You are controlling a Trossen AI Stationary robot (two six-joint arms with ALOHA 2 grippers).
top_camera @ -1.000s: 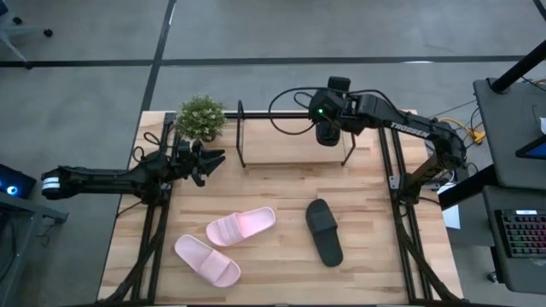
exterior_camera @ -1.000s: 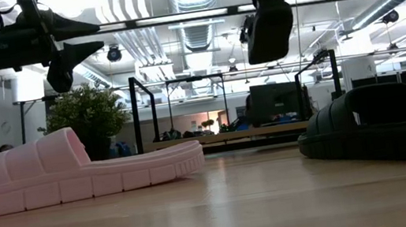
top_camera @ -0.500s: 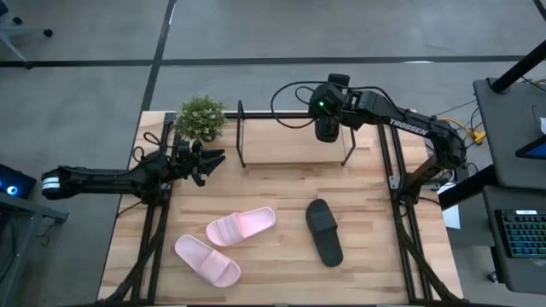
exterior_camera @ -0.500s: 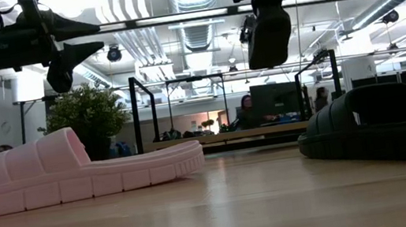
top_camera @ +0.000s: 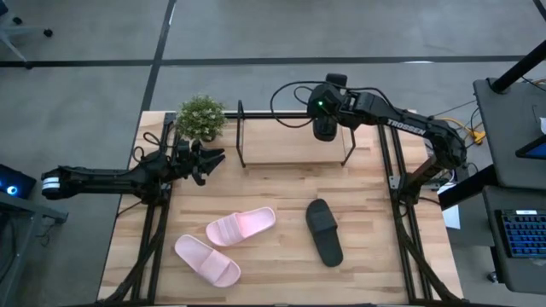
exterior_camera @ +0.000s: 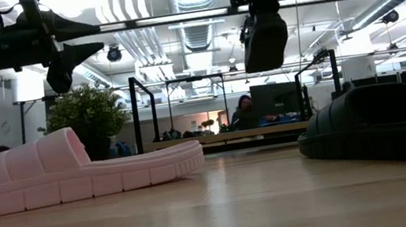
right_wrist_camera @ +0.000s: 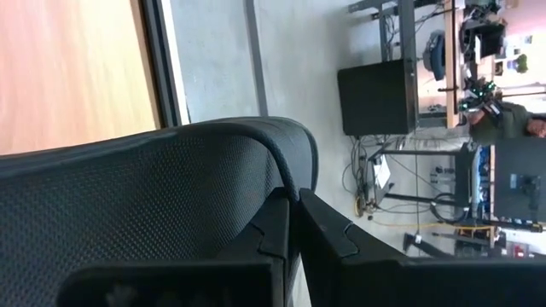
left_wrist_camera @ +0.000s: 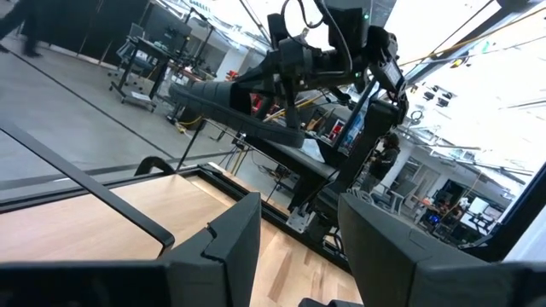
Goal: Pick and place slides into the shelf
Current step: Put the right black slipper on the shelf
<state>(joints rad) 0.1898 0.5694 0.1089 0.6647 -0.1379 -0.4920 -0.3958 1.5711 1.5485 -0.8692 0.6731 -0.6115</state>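
Overhead, the right gripper (top_camera: 325, 130) hangs above the shelf (top_camera: 294, 147), clenched on a black slide (right_wrist_camera: 145, 196); the left gripper (top_camera: 213, 159), fingers parted and empty, waits beside the shelf's end

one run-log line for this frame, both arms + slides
right gripper: shut on black slide, above shelf | left gripper: open, empty, beside plant | table: pink slides, second black slide
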